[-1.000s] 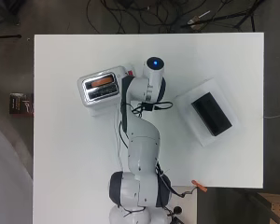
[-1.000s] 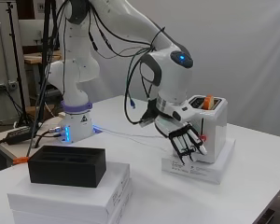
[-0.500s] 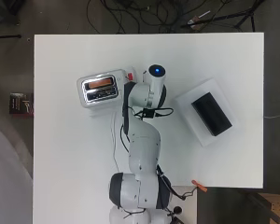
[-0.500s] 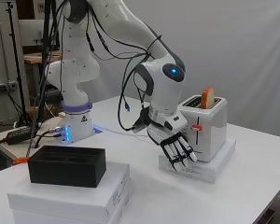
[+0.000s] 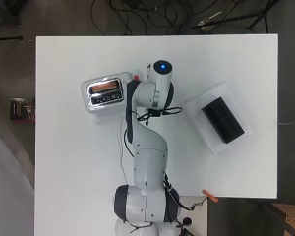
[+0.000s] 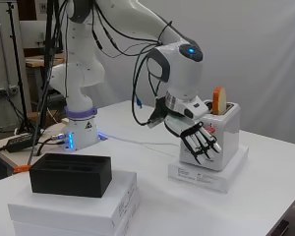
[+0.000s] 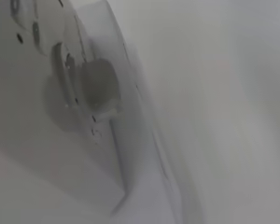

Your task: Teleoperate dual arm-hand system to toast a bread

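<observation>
One bread slice (image 6: pixel 219 101) upright in toaster (image 6: pixel 217 140), hand (image 6: pixel 199 140) spread against its front

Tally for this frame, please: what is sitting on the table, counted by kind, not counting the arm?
Toaster: 1
Bread slice, standing up out of the toaster's slot: 1
White flat box: 3, one under the toaster, two stacked under the black tray
Black tray: 1
Total: 6
</observation>
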### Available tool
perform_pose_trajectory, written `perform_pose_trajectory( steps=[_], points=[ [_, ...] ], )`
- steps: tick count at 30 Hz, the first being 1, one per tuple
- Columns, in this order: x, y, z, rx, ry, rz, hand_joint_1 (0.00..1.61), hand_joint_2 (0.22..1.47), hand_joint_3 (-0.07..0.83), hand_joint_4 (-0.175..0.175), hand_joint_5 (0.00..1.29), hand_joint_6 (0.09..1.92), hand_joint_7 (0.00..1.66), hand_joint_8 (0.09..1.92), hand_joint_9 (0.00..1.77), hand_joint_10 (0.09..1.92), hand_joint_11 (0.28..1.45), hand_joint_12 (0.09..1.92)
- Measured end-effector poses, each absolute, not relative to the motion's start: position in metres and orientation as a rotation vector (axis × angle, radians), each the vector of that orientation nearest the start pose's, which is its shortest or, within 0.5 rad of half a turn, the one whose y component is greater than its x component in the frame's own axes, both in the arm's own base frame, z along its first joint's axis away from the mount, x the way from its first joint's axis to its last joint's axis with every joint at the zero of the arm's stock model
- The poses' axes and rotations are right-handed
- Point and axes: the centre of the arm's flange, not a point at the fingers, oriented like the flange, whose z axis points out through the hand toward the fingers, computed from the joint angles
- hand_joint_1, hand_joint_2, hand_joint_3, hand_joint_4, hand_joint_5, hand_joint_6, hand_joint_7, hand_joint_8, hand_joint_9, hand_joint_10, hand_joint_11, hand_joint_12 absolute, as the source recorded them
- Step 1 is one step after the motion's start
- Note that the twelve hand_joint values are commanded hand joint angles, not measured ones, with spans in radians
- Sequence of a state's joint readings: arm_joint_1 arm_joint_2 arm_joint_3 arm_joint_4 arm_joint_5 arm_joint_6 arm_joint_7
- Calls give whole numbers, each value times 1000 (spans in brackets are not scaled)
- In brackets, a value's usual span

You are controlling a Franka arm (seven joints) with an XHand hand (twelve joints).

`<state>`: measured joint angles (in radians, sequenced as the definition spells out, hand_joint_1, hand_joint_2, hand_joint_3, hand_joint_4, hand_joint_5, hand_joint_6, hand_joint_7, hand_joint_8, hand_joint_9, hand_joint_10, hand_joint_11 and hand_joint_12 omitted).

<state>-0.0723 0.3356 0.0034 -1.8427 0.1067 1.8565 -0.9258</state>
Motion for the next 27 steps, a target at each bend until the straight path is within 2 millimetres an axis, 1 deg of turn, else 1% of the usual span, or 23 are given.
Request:
perform_pose_trajectory(
  steps=[2,4,7,9,13,15,21,22,25,27],
  points=[
    [600,-32,315,-2648,-1123,374,264,1110,10,-12,150,87,391,87,600,87,446,87],
    [606,-33,311,-2654,-1117,378,261,1118,12,-16,155,87,400,87,603,87,445,87],
    [604,-35,301,-2651,-1108,406,263,1140,4,-31,161,87,458,87,708,87,480,87],
    [603,-38,296,-2635,-1104,410,266,1146,3,-37,165,87,479,87,741,87,491,87],
    [609,-47,306,-2607,-1131,318,276,1155,4,-37,187,87,511,87,768,87,499,87],
    [603,-55,305,-2587,-1121,288,282,1156,3,-36,193,87,517,87,761,87,491,87],
    [558,-68,299,-2528,-1109,250,276,1158,2,-29,206,87,516,87,743,87,474,87],
    [554,-70,303,-2523,-1112,232,275,1158,2,-27,206,87,510,87,728,87,472,87],
    [545,-76,326,-2506,-1147,158,265,1164,4,-18,210,87,487,87,686,87,461,87],
    [545,-75,340,-2506,-1156,138,261,1167,4,-13,214,87,480,87,674,87,454,87]
  ],
)
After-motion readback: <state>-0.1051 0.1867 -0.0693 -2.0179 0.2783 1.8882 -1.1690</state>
